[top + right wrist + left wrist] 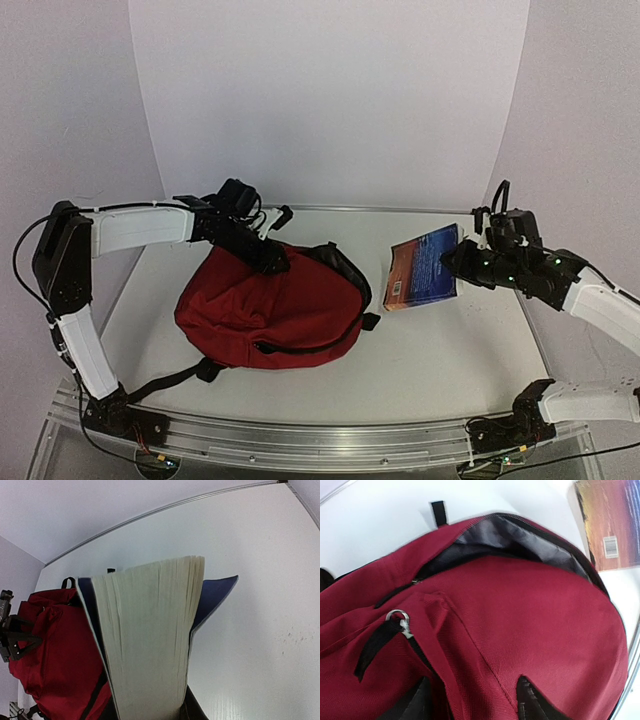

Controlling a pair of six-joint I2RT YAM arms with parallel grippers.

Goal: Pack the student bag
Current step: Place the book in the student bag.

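We see a white worktop [450, 340] boxed in by pale walls [330, 100], with a metal rail [300, 440] along its near edge where both arms are bolted. From the left, the left arm [140, 228] reaches across to the far upper edge of the student bag [265, 310]. The bag lies slumped left of centre on the worktop, with a black strap [165, 380] trailing toward the near left corner. From above, the left jaws are lost against the bag's dark trim. The left wrist view shows their fingertips [532, 702] standing apart with red cloth between them, gripping nothing we can make out. That view alone shows the main zipper open, the grey lining [520, 537] inside the mouth, and a metal zipper ring [396, 615] on the front. Just right of the bag and apart from it, the book [422, 268] stands tilted, its blue and orange cover facing the overhead camera. The right jaws are clamped on its right edge at the end of the right arm [600, 300]. Its barcode [610, 546] shows from above and from the left wrist. The right wrist view is filled with cream page edges [150, 640], which hide those jaws, and one cover splays off to the right. We cannot tell whether the book's lower corner touches the worktop.
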